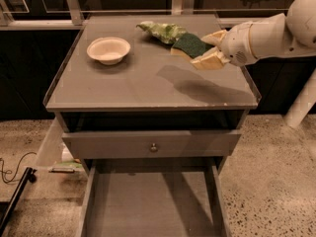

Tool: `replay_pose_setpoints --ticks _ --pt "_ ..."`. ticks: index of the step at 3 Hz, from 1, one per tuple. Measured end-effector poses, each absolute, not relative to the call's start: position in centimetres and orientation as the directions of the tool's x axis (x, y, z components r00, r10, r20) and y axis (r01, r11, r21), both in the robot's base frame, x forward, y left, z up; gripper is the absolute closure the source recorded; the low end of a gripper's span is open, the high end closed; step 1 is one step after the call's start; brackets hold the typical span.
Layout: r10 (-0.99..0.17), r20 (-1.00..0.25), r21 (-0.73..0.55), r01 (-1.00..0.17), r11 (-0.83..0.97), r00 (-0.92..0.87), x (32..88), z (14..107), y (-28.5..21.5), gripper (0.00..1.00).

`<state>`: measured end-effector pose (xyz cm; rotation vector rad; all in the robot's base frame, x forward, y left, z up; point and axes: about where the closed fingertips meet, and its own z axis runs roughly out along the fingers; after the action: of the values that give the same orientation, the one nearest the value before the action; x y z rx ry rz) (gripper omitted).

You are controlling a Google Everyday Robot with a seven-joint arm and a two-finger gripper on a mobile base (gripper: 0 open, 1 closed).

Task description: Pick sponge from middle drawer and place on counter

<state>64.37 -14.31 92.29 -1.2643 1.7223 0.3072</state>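
Note:
The sponge [189, 44], dark green on top with a pale yellow layer below, sits between the fingers of my gripper [200, 49] over the back right of the counter [148, 85]. The gripper reaches in from the right and is shut on the sponge. A shadow on the counter below shows the sponge is held above the surface. It overlaps the edge of the green-and-white snack bag [164, 31]. The middle drawer [148, 206] is pulled out at the bottom of the view, and its grey floor shows bare.
A white bowl [108, 49] stands on the counter's back left. A closed drawer front with a round knob [153, 147] lies above the open drawer. A black cable [15, 174] and stand lie on the speckled floor at the left.

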Motion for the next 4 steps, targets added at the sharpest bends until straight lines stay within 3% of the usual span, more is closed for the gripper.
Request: replay_pose_setpoints --ticks 2,4 --pt "-0.624 -0.765 -0.259 -0.811 0.524 -0.159 64.9 89.1 -15.2 1.0" --pt "-0.614 -0.768 -0.19 -0.848 0.494 -0.185 65.0 85.7 -14.3 1.0"
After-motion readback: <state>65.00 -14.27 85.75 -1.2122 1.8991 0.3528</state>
